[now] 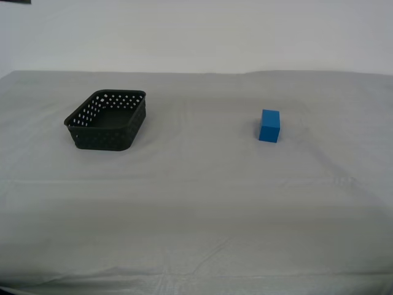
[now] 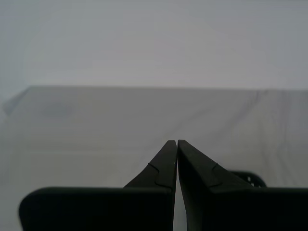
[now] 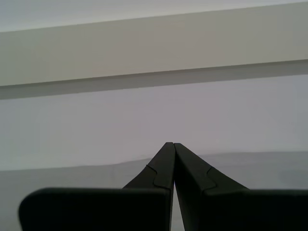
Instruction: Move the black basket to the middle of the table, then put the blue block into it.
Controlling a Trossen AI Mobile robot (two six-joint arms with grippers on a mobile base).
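On the table, black basket sits off-centre, blue block apart; my first hand and second hand are clenched, empty.

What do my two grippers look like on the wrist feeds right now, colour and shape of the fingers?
My first gripper and my second gripper look alike: matte black fingers tapering to points, each with a small stepped notch on its face, rising from a broad black body with rounded corners. No cables or markings show. A dark sliver of one arm appears in the exterior view.
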